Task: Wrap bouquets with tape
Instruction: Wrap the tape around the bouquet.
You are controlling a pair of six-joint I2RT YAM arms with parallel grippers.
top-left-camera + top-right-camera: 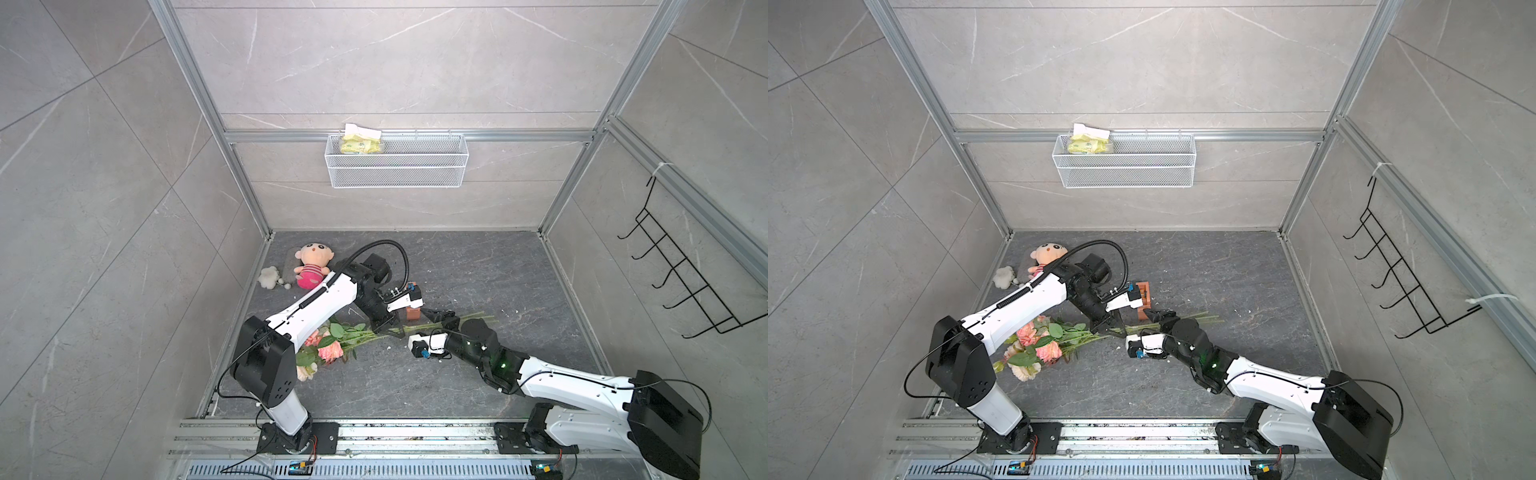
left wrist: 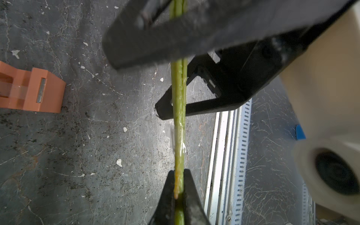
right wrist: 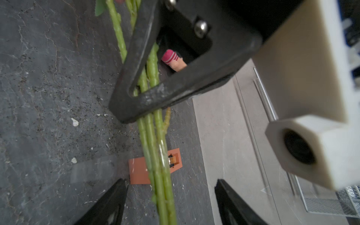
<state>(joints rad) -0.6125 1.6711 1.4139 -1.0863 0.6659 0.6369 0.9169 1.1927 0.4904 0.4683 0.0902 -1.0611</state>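
one bundle flower stems [image 2: 178,93]: left gripper [image 2: 179,172] clamped on it, right gripper [image 3: 171,181] wide around it, tape dispenser [image 2: 46,87] near.

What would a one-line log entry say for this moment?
left fingers: shut on bouquet stems | right fingers: open astride stems | clear tape: stuck to stems between them | tape dispenser: apart, not held

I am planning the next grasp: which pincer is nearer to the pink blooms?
Left. The left pincer is shut on the stems closer to the blooms; the right pincer stands open around them farther along.
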